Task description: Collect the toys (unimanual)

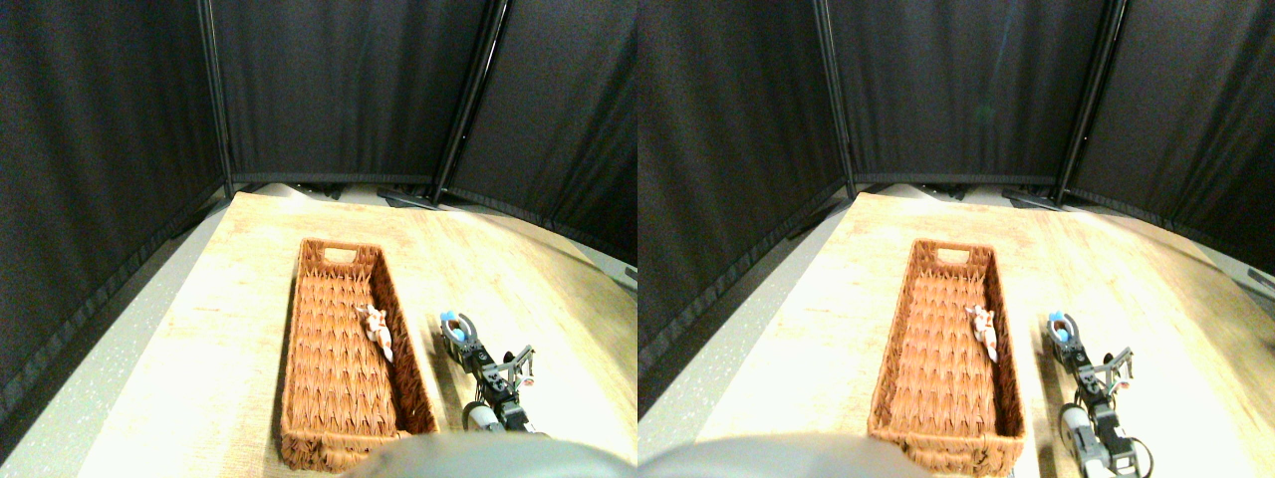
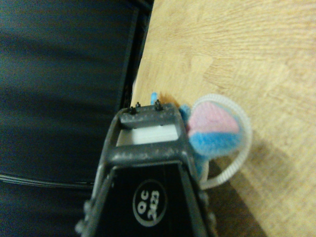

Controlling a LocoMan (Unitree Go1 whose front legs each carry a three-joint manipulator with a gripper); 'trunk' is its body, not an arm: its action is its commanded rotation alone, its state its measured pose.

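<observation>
A blue toy (image 1: 451,319) with a pink patch sits at the tip of my right gripper (image 1: 457,331), just right of the long wicker basket (image 1: 299,329). The jaws curve around it and appear shut on it. In the wrist view the same blue toy (image 2: 212,140) bulges out beside the dark jaw frame, its white string tail (image 2: 242,148) looping around it above the wooden table. A pale pink-and-white toy (image 1: 377,331) lies inside the basket against its right wall, about halfway along.
The basket lies lengthwise on a light wooden table (image 1: 239,299), handle cut-out at the far end. Black curtain panels (image 1: 339,90) close off the back and both sides. A grey floor strip (image 1: 110,368) runs along the table's left edge.
</observation>
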